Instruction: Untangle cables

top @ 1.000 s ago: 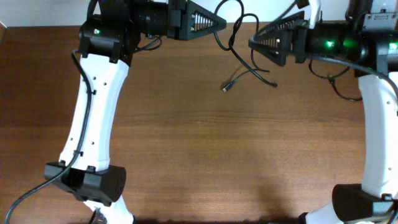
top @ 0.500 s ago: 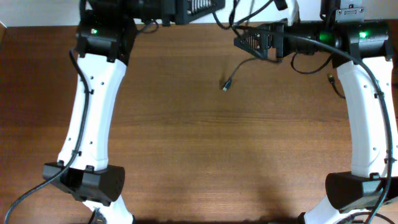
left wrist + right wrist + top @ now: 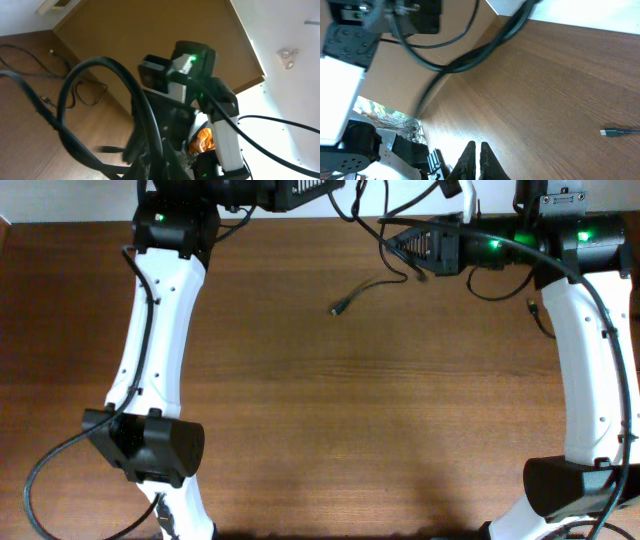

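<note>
Overhead, thin black cables (image 3: 340, 306) looped on wood-grain table (image 3: 350, 410), right gripper (image 3: 476, 150) closed, left gripper (image 3: 335, 188) unclear.

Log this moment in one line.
cables between arms, far edge | plug on table | right pincer shut | left pincer blurred, state unclear

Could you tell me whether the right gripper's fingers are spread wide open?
No, the right gripper has its fingers fully together, with no gap between.

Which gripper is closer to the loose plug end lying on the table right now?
Right. The right gripper sits just beyond and right of the plug end; the left gripper is farther off, at the overhead view's top edge.
</note>
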